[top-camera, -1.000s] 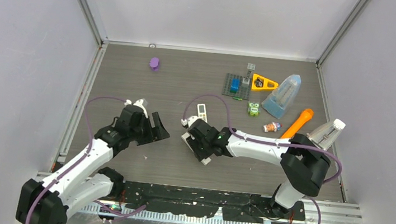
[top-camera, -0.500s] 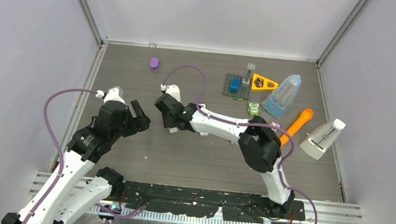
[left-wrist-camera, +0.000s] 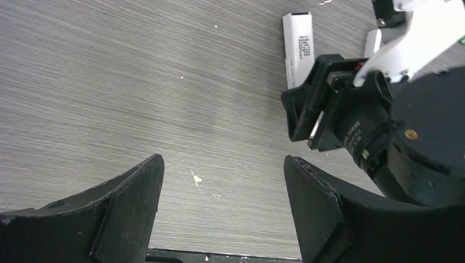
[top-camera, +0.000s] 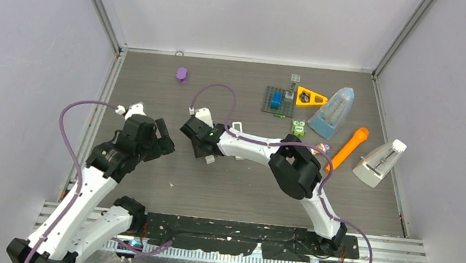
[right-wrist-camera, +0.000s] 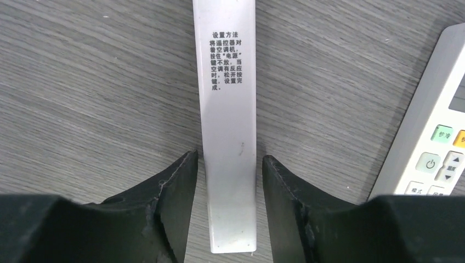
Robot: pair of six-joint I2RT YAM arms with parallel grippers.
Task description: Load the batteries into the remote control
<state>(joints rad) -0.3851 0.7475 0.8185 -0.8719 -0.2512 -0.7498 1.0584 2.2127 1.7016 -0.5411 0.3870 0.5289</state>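
Note:
A narrow white remote control lies on the table with its printed side up, and its near end sits between my right gripper's fingers. A thin gap shows on each side, so the jaws stand open astride it. From above, that gripper is left of centre, with a white end poking out. A second white remote with buttons lies just to the right. My left gripper hangs wide open and empty over bare table, close to the left of the right gripper. The batteries are hidden.
At the back right are a grey brick plate, a yellow triangle, a blue cone-shaped holder, a green figure, an orange carrot toy and a white wedge. A purple piece lies at the back left.
The right arm has swung from the table's middle to left of centre, taking the white remote with it. The left gripper has drawn back a little to the left.

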